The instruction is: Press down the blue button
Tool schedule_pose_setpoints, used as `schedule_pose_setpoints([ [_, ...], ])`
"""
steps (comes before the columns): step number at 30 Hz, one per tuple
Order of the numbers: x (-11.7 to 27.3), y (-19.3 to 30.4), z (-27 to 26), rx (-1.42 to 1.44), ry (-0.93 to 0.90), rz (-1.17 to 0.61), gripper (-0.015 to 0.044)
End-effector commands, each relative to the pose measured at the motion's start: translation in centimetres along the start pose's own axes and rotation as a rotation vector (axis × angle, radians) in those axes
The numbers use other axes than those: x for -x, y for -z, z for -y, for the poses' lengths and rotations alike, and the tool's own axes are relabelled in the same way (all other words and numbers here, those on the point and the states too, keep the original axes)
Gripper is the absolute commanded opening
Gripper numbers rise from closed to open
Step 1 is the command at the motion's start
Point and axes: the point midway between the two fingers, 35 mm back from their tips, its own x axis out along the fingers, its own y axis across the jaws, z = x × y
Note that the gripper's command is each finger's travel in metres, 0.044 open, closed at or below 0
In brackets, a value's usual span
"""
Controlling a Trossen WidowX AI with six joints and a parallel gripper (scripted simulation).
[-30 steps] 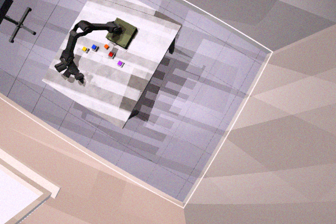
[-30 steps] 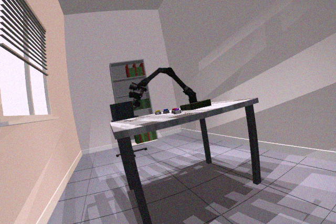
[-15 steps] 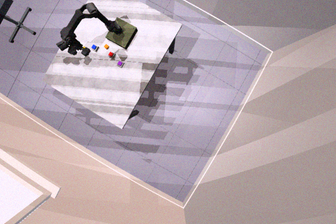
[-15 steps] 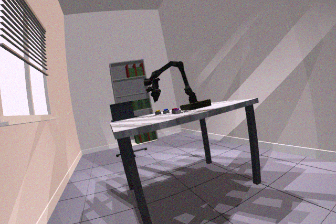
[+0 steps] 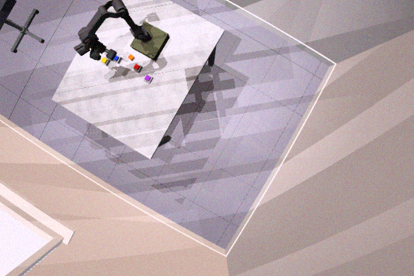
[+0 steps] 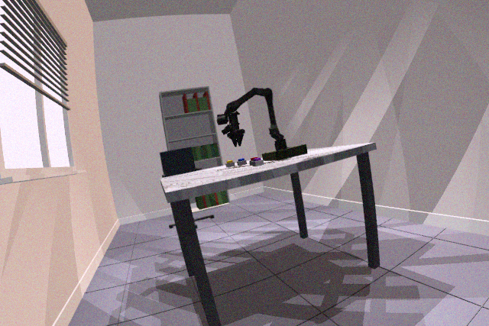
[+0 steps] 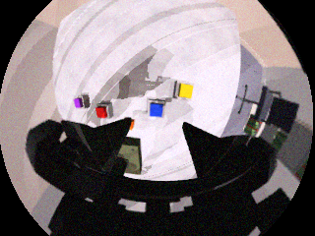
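We found the gripper spread wide and holding nothing, hanging well above the table. In the wrist view the blue button lay between and just ahead of the fingers, standing proud and, by our judgement, not yet pressed; the descent, press and release remained. Around the blue button we counted one yellow button just beside it, one red and one purple farther off, and one orange block near it.
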Motion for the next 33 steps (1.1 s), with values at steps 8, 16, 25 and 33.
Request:
schedule_pose_setpoints([
  [8, -5.5, 0.7, -0.1, 0.005, -0.002, -0.02, 0.0085],
  [16, -5.5, 0.7, -0.1, 0.005, -0.002, -0.02, 0.002],
  [25, -5.7, 0.6, -0.1, 0.005, -0.002, -0.02, 0.002],
  [33, -7.0, 0.6, -0.1, 0.005, -0.002, -0.02, 0.002],
])
